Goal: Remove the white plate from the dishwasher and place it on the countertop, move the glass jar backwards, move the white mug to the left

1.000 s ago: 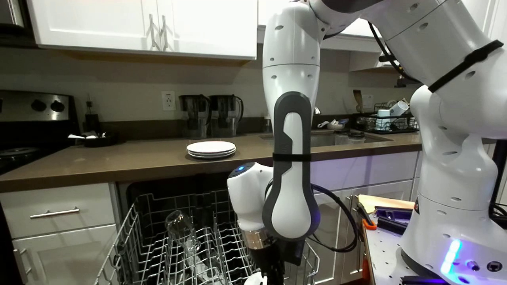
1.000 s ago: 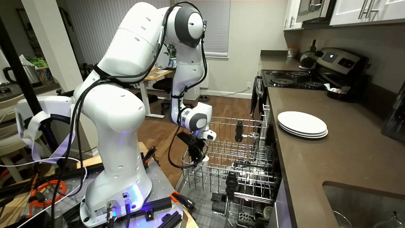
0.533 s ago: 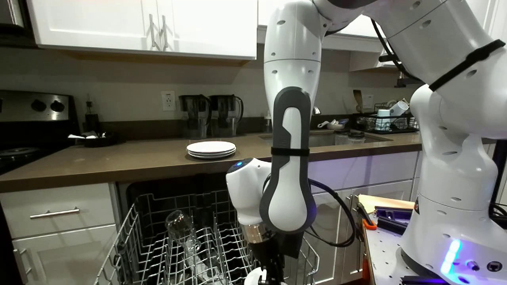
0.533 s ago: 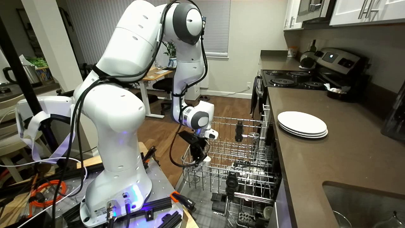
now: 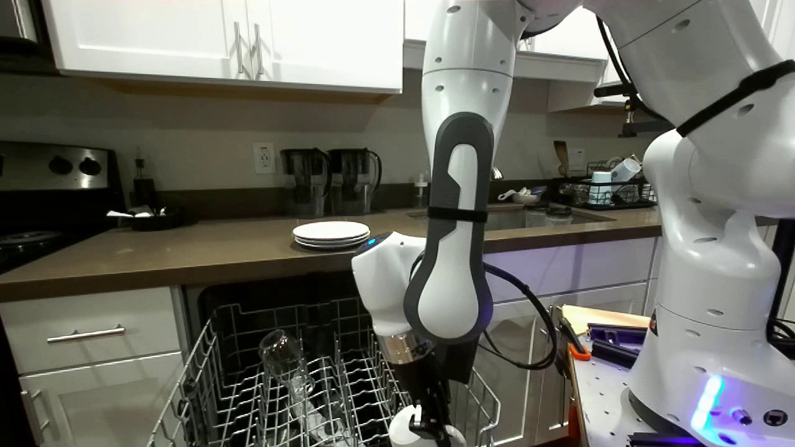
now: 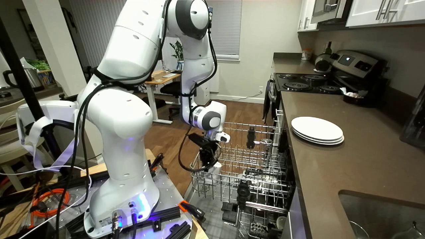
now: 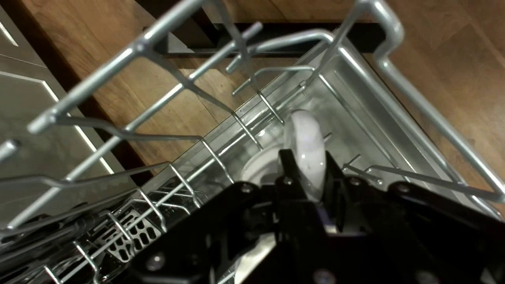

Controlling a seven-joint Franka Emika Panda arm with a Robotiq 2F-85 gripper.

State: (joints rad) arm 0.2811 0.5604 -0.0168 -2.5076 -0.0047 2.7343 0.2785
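My gripper (image 7: 305, 161) is shut on a white part of the white mug (image 7: 311, 148), which looks like its handle. In an exterior view the gripper (image 5: 428, 428) stands in front of the mug (image 5: 404, 425), low in the frame. The mug is at the outer end of the dishwasher's wire rack (image 7: 94, 81), above the grey open door (image 6: 204, 209). Several stacked white plates (image 5: 331, 231) lie on the countertop (image 5: 186, 248); I cannot tell which is the task's plate. A clear glass vessel (image 5: 279, 354) leans in the rack; I cannot tell whether it is the glass jar.
Two pitchers (image 5: 304, 180) stand against the back wall. The stove (image 6: 308, 83) adjoins the counter, and the sink (image 6: 372, 207) is cut into it. Upright tines and rack walls surround the gripper. A cable (image 6: 181, 159) hangs in a loop beside the wrist.
My gripper has risen a little, and the white mug has risen with it, showing more in an exterior view. The plates and the clear glass have not moved.
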